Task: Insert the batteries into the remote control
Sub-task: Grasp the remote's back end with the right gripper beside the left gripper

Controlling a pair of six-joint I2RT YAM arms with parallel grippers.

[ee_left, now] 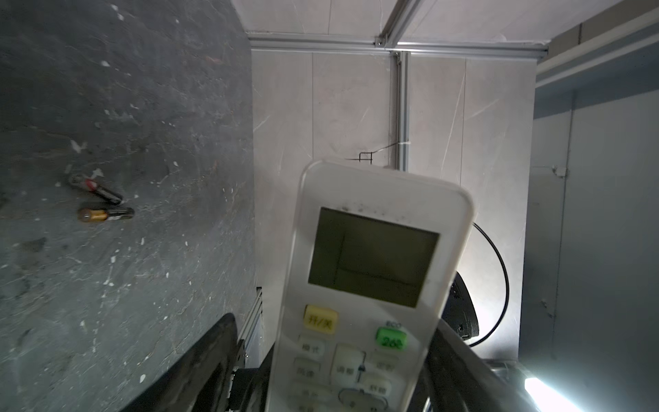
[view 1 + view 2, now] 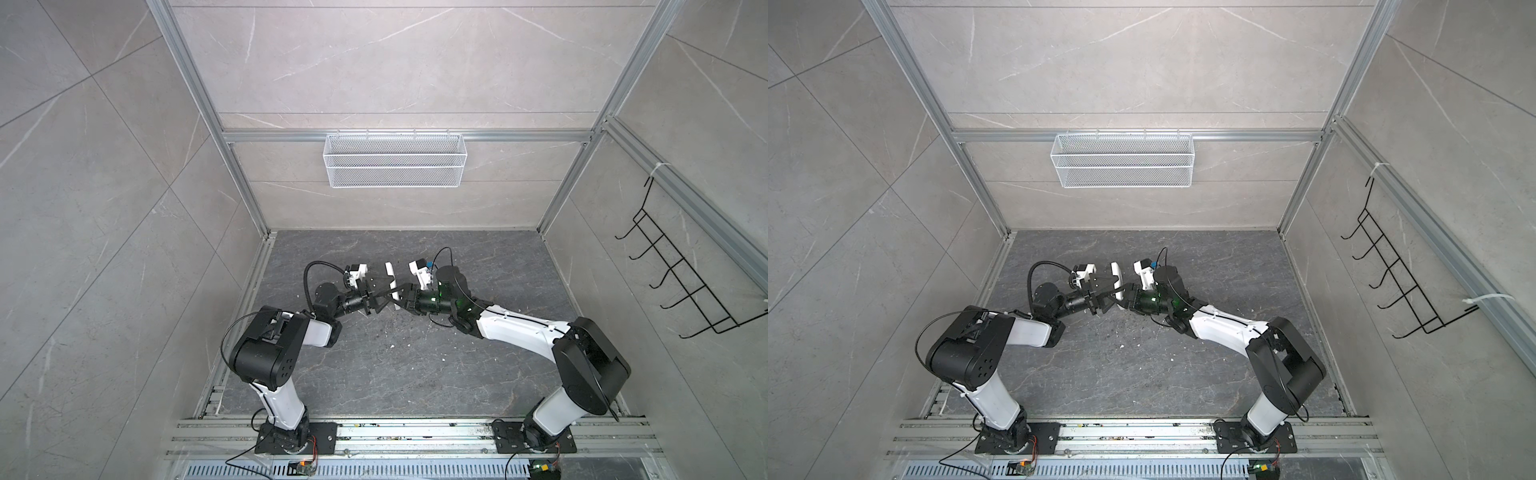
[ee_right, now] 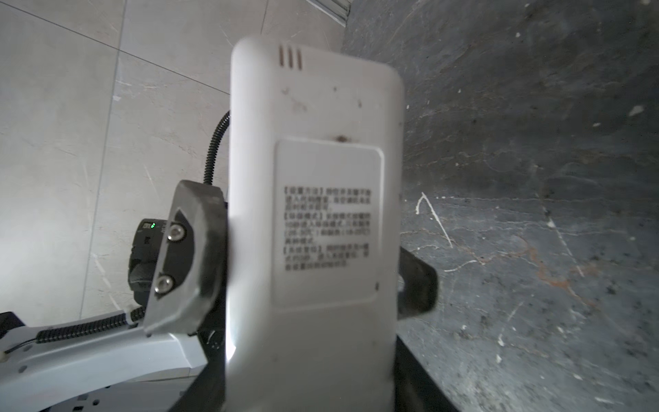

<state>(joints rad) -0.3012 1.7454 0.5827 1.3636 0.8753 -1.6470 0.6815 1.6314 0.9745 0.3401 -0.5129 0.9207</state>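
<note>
The two arms meet over the middle of the dark tabletop. The remote is between them, turned up on its thin edge in both top views. The left tool sits around the button end of the remote. It is let go: in the left wrist view one of its fingers stands away from the remote, with a bare gap beside it. That view shows the remote's front, with the grey-green screen, a yellow button and a green button. The right tool comes from the other side and faces the remote's back, where a label with small print is stuck. Its dark fingers lie close by both long edges of the remote, and it grips the remote. The two batteries lie on the tabletop, apart from the remote, side by side and nearly touching at one end. One has a gold end and the other a red band.
</note>
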